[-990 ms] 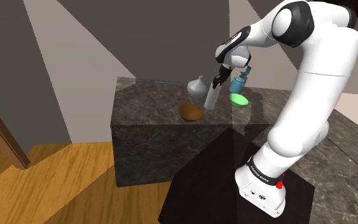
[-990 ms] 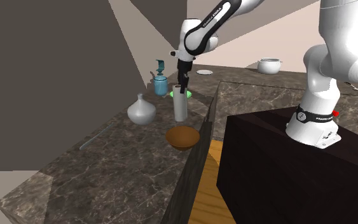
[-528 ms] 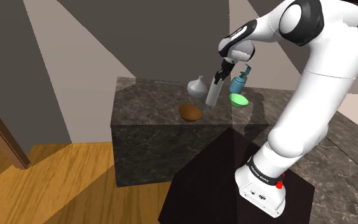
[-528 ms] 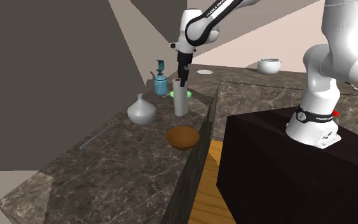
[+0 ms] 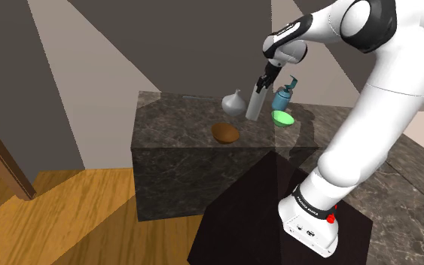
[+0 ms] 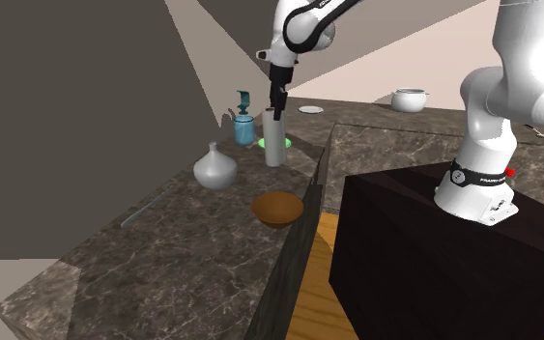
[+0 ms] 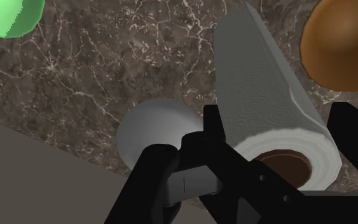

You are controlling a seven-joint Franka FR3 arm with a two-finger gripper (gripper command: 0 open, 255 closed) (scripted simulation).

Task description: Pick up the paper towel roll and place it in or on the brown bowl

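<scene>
The arm (image 6: 303, 24) has climbed since a second ago. The paper towel roll (image 6: 275, 148) has gone up with it, and its lower end now sits higher against the dark marbled counter (image 6: 163, 261).

From the second exterior view's left, a grey vase (image 6: 215, 168) stands on the counter. A blue pump bottle (image 6: 244, 126) is farther back, and a green dish (image 5: 282, 117) lies just beside the bottle, partly behind the roll.

Next comes the roll itself, roughly upright, hanging from the gripper (image 6: 276, 104). In the wrist view the black fingers (image 7: 212, 127) are closed on its upper end, one on each side. The roll seems to hang clear of the counter, though the gap under it is hard to make out.

The brown bowl (image 6: 277, 209) sits near the counter's front edge, apart from the roll and almost straight below it in this view. Farther right, a white plate (image 6: 310, 109) and a white pot (image 6: 410, 99) rest on the far counter. The arm's base stands on the dark stand (image 6: 405, 261).
</scene>
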